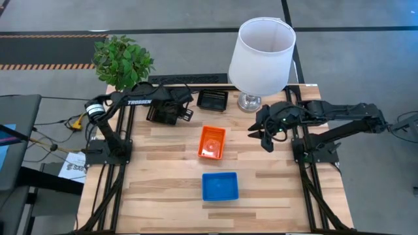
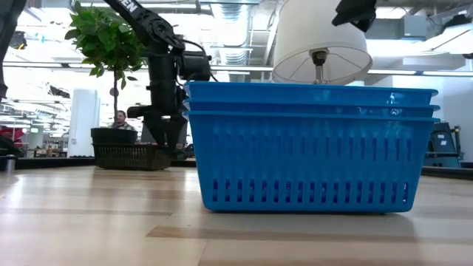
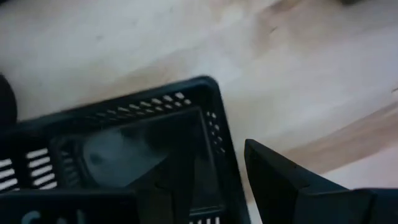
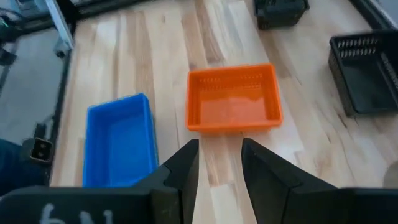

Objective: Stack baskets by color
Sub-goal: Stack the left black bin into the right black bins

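Note:
My left gripper (image 1: 168,111) (image 3: 219,155) stands open over a black basket (image 1: 155,116) (image 3: 124,124) at the table's far left. One finger is inside the basket and one outside. A second black basket (image 1: 212,99) sits to the right of it, near the far edge. An orange basket (image 1: 211,142) (image 4: 233,99) rests on the table's middle. Blue baskets (image 1: 219,186) (image 2: 310,148) sit nested toward the near edge, with three rims showing in the low view. My right gripper (image 1: 264,136) (image 4: 219,155) hangs open above the table, right of the orange basket. My left gripper comes from above, slanting down. Its fingers stand on either side of the black basket's wall near a corner (image 3: 217,124), one finger (image 3: 171,180) inside and one (image 3: 280,180) outside. Whether either finger touches the wall, I cannot tell. The basket rests flat on the table.
A white lamp (image 1: 261,55) stands at the far edge, right of centre, just beyond my right gripper. A potted plant (image 1: 123,62) stands at the far left corner. Bare wood lies along the table's left side and near its front corners.

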You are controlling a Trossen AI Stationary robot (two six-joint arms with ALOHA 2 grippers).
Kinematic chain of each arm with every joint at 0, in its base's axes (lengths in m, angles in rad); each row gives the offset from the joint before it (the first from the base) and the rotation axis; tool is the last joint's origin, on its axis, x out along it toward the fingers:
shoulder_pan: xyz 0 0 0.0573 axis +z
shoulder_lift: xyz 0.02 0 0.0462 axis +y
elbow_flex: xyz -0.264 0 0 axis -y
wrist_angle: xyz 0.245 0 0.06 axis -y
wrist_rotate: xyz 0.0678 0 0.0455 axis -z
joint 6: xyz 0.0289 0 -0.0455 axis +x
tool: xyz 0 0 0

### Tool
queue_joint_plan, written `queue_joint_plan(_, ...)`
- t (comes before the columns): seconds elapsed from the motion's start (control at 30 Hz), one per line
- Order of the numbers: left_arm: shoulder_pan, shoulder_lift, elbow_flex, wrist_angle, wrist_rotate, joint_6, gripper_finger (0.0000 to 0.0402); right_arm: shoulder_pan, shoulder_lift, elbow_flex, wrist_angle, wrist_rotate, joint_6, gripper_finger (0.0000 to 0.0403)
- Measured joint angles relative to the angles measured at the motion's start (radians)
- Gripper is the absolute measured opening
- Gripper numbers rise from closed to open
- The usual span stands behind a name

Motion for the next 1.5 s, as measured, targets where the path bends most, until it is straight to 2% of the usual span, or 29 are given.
queue_joint_plan(0.27,0.007,0.000,-0.055,0.084,0.094,-0.018,0.0128,-0.006,0.021,0.000,0.007,0.002,-0.006,0.0140)
queue_joint_plan(0.4,0.009,0.000,-0.077,0.085,0.101,-0.024,0.0123,-0.014,0.025,-0.001,0.004,0.003,-0.007,0.0140)
queue_joint_plan(0.5,0.009,0.000,-0.089,0.079,0.102,-0.014,0.0096,-0.020,0.025,0.000,0.003,0.004,-0.007,0.0140)
queue_joint_plan(0.63,-0.004,0.000,-0.089,0.076,0.101,0.022,0.0023,-0.020,0.025,0.000,0.003,0.004,-0.009,0.0140)
queue_joint_plan(0.7,-0.014,0.000,-0.076,0.071,0.109,0.028,0.0009,-0.020,0.025,0.000,0.001,0.004,-0.010,0.0140)
queue_joint_plan(0.9,-0.097,-0.001,0.059,-0.004,0.177,0.022,0.0002,-0.020,0.025,0.000,-0.005,0.004,-0.010,0.0140)
queue_joint_plan(1.1,-0.192,-0.001,0.288,0.011,0.125,0.003,0.0000,-0.020,0.025,0.000,-0.011,0.004,-0.010,0.0140)
queue_joint_plan(1.23,-0.152,-0.002,0.425,0.001,0.092,0.019,0.0000,-0.020,0.025,0.000,-0.011,0.005,-0.010,0.0140)
queue_joint_plan(1.33,-0.096,-0.002,0.480,0.036,0.093,-0.021,0.0000,-0.020,0.025,0.000,-0.013,0.005,-0.011,0.0140)
queue_joint_plan(1.5,0.000,0.020,0.484,0.223,0.240,-0.126,0.0000,-0.020,0.025,0.000,-0.016,0.007,-0.033,0.0140)
